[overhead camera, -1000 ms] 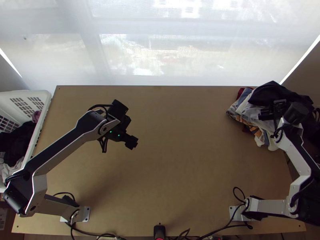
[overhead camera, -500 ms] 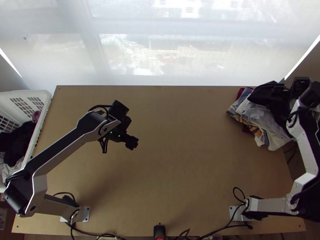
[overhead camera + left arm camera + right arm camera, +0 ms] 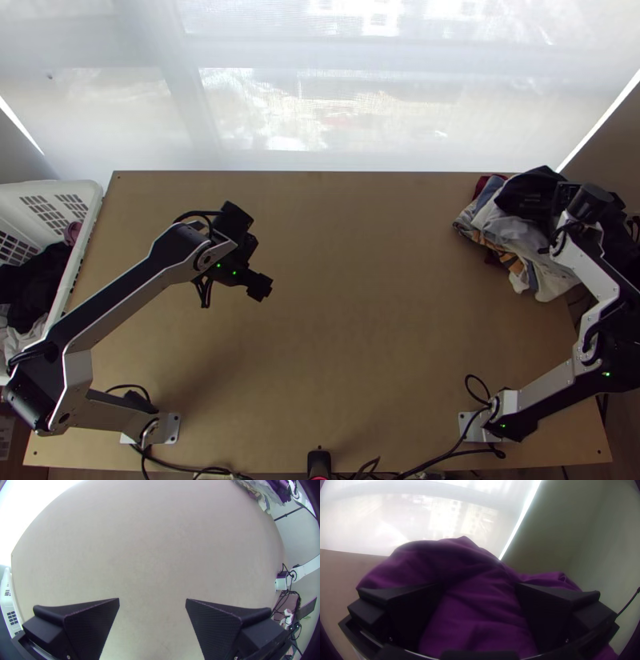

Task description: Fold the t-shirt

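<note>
T-shirt (image 3: pixel 470 620), as far as I can tell the dark cloth, bunched on the heap (image 3: pixel 512 234), two o'clock on the table (image 3: pixel 360 336)! Left arm (image 3: pixel 120 296) bent, elbow at eight. Basket (image 3: pixel 94 210) at nine, clothes (image 3: pixel 32 280) inside. Right gripper (image 3: pixel 538 204) wide open over the dark cloth, contact unclear; left gripper (image 3: pixel 260 286) wide open, holding nothing.

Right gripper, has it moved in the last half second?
Yes: in the top view, the right gripper has shifted closer to the middle of the table.
</note>
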`<state>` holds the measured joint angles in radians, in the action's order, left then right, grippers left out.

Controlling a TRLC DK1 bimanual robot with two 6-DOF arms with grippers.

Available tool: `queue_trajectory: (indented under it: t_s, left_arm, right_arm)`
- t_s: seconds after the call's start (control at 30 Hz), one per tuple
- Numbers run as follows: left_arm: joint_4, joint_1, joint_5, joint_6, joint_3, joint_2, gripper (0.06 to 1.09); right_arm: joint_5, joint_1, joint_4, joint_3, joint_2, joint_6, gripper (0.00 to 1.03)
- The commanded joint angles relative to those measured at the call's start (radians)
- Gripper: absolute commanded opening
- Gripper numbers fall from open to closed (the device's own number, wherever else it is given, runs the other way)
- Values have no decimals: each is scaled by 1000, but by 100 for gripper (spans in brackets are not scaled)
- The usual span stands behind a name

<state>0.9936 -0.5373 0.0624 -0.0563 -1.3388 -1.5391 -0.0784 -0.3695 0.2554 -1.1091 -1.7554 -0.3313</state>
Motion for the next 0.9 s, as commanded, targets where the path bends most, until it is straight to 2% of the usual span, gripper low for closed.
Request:
queue_trajectory:
  t_s: [0.0,0.37,0.5,0.57,0.8,0.87]
  left_arm:
    - [2,3,1,-4,16,2,102]
    - [8,0,1,-2,30,-4,102]
    - [8,2,1,-4,32,-1,102]
    - [8,3,-1,0,30,4,102]
    - [5,5,-3,-4,0,53,102]
    - [5,7,-30,-4,-30,82,102]
  right_arm:
    - [-1,-34,24,98,-82,3,98]
    - [3,-62,82,187,-174,2,98]
    - [5,-60,82,166,-144,5,98]
    - [17,-62,79,138,-82,34,98]
    - [60,-29,-133,-92,137,127,98]
    - [62,4,-217,-159,197,136,98]
